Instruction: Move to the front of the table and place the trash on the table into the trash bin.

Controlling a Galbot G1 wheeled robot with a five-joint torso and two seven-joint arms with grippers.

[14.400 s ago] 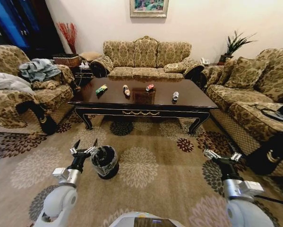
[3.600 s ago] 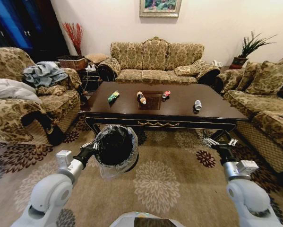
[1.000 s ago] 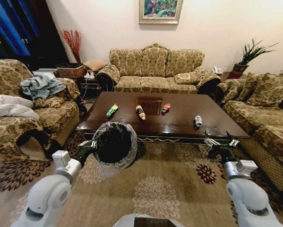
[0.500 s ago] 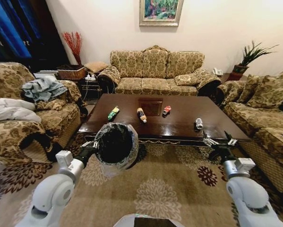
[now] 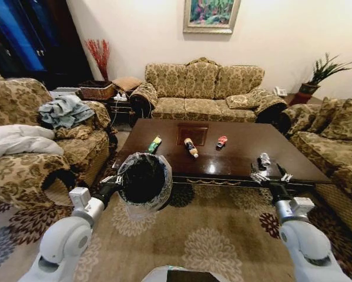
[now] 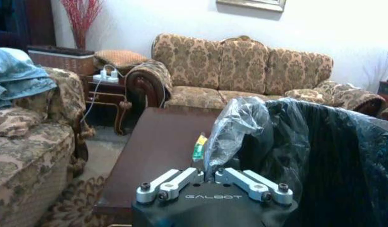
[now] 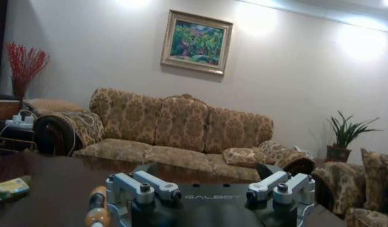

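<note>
Compared with the earlier head views, the whole scene has shifted and the table [image 5: 223, 154] now sits nearer and a little to the right, which is the camera travelling with the robot rather than the furniture moving. The left gripper [image 5: 116, 183] still carries the trash bin [image 5: 142, 181] lifted off the carpet in front of the table's near left corner; in the left wrist view its fingers [image 6: 175, 178] are closed narrowly on a bunched fold of the bin's grey plastic liner [image 6: 235, 125], with the black bin [image 6: 333, 161] hanging just beside them. On the tabletop the four pieces of trash lie well apart in a loose row: the green-yellow wrapper [image 5: 155, 143] toward the left, the brown bottle [image 5: 191, 147] on its side near the middle beside the square inlay, the red can [image 5: 222, 141] to its right, and the silver-white can [image 5: 264, 159] near the right front edge. The right gripper [image 5: 270, 176] hovers at the table's front edge just below the silver-white can, its fingers spread wide and holding nothing; the right wrist view shows the same wide gap, with the bottle [image 7: 97, 212] and the wrapper [image 7: 9, 187] lying ahead on the dark tabletop.
</note>
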